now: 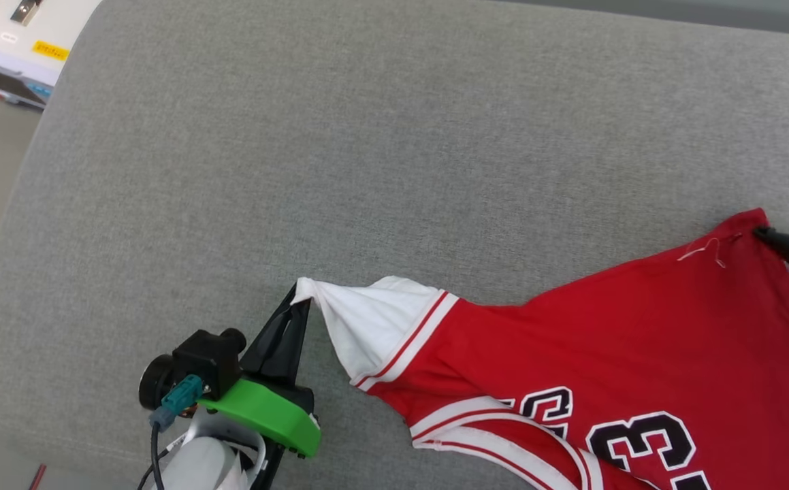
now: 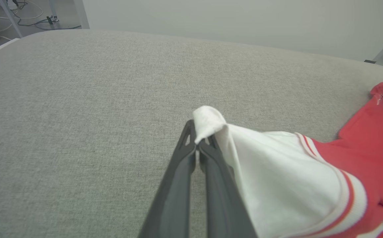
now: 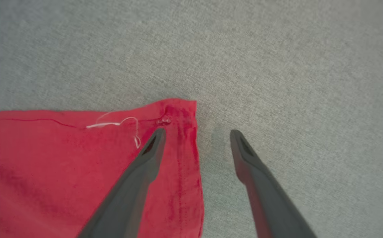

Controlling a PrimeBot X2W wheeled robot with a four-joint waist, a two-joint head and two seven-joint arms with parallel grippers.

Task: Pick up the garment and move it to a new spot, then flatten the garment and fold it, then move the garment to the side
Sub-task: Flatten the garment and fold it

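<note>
Head view: red jersey shirt with white sleeves [image 1: 605, 327] lies lower right on grey fabric cushion [image 1: 367, 150], long axis spanning left gripper [image 1: 299, 299], clenched on the sleeve tip, and right gripper [image 3: 198, 131], jaws spread astride the hem corner.

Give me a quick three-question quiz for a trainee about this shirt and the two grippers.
1. True or false: the left gripper is shut on the white sleeve of the shirt.
2. The right gripper is: A) open above the shirt's red corner; B) shut on the collar; C) shut on the white sleeve.
3. What colour fills the numerals on the chest?
Key: 1 true; 2 A; 3 black, with white outlines.
</note>
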